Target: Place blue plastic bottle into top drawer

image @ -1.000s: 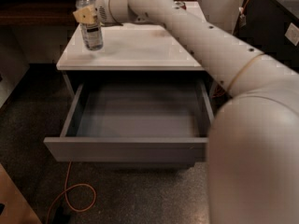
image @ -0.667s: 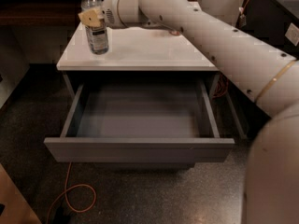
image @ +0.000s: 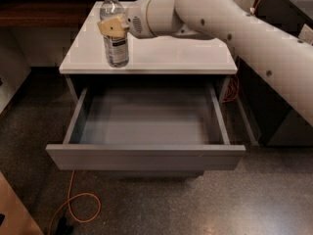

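The blue plastic bottle [image: 116,45], clear with a white cap and a dark-and-white label, stands upright over the front left part of the white cabinet top [image: 181,58]. My gripper [image: 113,28] is shut on the bottle's upper body; one tan finger [image: 110,26] crosses its front. I cannot tell whether the bottle's base touches the top or hangs just above it. The top drawer [image: 146,155] is pulled wide open below, and its grey interior holds nothing. My white arm reaches in from the upper right.
An orange cable [image: 73,204] loops on the speckled floor at the front left, and another orange cable [image: 234,89] hangs to the right of the cabinet. A dark unit [image: 279,106] stands to the right. A dark shelf [image: 39,13] runs along the back left.
The bottle has moved with my gripper to the right and toward the front edge of the cabinet top. The cabinet and the open drawer have not moved.
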`<state>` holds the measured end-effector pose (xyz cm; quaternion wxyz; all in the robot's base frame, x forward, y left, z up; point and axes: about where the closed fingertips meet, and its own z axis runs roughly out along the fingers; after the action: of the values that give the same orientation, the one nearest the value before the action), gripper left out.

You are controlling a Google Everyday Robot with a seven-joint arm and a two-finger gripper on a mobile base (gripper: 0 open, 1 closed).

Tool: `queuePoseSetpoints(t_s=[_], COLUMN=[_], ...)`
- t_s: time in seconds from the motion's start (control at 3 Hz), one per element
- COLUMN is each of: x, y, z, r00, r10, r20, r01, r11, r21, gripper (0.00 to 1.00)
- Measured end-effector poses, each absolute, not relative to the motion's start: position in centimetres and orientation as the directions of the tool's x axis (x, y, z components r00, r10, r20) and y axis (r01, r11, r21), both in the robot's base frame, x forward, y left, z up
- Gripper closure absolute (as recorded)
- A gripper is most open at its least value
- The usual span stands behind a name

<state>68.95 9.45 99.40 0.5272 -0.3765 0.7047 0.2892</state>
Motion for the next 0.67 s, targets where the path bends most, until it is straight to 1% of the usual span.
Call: queuePoseSetpoints(t_s=[0.33, 0.67], x=[67.2, 64.7], y=[7.3, 5.8], z=[98.8, 96.7], r00=[-0.174, -0.178], r10=[-0.252, -0.365], r20=[-0.952, -0.914], r01=[-0.859, -0.899], r11=[0.511, 0.438], r21=[0.022, 0.000], gripper=[1.00, 1.00])
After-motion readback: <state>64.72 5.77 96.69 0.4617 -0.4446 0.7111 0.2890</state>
